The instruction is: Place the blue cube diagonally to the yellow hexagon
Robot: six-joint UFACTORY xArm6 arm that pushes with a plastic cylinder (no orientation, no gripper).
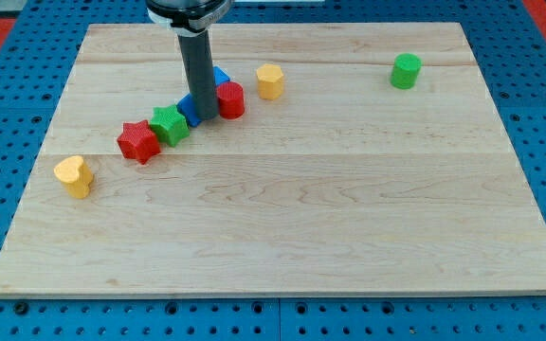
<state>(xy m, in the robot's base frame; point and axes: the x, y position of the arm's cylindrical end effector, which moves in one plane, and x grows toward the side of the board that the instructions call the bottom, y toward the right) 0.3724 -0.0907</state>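
1. Camera view shows the arm's rod standing in the upper left part of the wooden board [282,237], with the tip [203,117] set down against the blue cube [218,80], which it largely hides. There is no pincer on this arm, only the rod, so nothing can be apart or clamped.
2. Progress, as a judgement: the push looks under way but unfinished. The blue cube sits left of and slightly below the yellow hexagon [270,81], near it, with the red cylinder [230,99] between them and lower.
3. Left to do: bring the cube clear of its neighbours to a plain diagonal spot.
4. The cube shows only as a blue patch beside the rod; its edges are hard to make out.
5. A green star [170,125] touches its left, a red star [138,142] beyond.
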